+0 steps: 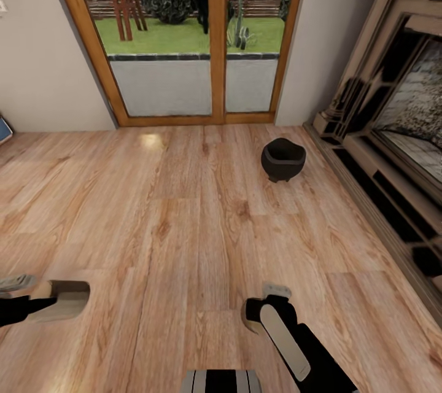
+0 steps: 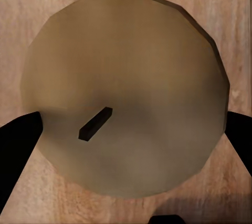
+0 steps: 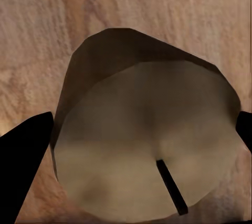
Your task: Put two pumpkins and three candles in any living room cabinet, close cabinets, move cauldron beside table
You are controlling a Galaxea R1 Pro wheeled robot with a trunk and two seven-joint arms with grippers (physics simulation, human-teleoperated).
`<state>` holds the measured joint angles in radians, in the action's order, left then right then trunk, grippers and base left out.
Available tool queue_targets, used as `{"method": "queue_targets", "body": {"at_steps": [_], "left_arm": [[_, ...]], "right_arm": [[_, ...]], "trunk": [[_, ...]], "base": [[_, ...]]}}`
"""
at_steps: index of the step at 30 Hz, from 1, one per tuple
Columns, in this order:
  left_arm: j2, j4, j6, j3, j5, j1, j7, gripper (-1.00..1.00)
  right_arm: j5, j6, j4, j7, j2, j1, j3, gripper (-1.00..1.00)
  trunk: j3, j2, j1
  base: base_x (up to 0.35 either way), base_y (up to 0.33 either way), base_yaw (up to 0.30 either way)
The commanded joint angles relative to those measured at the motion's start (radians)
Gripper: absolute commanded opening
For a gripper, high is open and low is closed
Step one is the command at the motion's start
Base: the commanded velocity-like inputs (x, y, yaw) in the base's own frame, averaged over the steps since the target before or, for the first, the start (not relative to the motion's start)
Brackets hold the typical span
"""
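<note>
One cauldron (image 1: 283,159); two gripped candles (image 2: 126,95)

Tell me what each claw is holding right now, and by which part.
Each holds a candle by its round side, fingers at opposite flanks, wick end toward the camera: left claw on one candle, right claw on another candle.

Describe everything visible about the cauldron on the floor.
The cauldron is a small, round black pot with a matte, dark finish, a bulging belly and a wide open mouth with a slightly uneven rim. Its inside looks dark, and nothing can be made out in it. It stands upright on the wooden floor on short stubby feet, casting a small shadow. It sits near the fireplace surround and ahead of the glass doors, touching nothing but the floor.
</note>
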<state>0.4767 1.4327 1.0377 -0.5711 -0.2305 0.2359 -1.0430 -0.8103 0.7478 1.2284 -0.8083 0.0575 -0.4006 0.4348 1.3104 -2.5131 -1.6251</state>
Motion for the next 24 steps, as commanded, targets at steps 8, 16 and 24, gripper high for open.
{"method": "queue_targets", "body": {"at_steps": [8,16,24], "left_arm": [[-0.040,0.000,-0.001,0.023,0.000,0.004,0.122,-1.00],[-0.104,-0.003,0.000,0.026,-0.001,0.004,0.232,-1.00],[-0.231,-0.039,-0.004,0.096,0.004,0.003,0.509,-1.00]], "right_arm": [[-0.002,0.051,0.027,-0.177,0.071,0.000,0.001,-1.00],[-0.003,0.080,0.028,-0.264,0.117,0.000,0.002,-1.00],[-0.003,0.081,0.029,-0.279,0.117,0.000,0.005,-1.00]], "trunk": [[-0.031,0.002,0.004],[-0.062,0.004,0.007],[-0.093,0.006,0.011]], "base": [[0.000,0.000,0.000],[0.000,0.000,0.000],[0.000,0.000,0.000]]}}
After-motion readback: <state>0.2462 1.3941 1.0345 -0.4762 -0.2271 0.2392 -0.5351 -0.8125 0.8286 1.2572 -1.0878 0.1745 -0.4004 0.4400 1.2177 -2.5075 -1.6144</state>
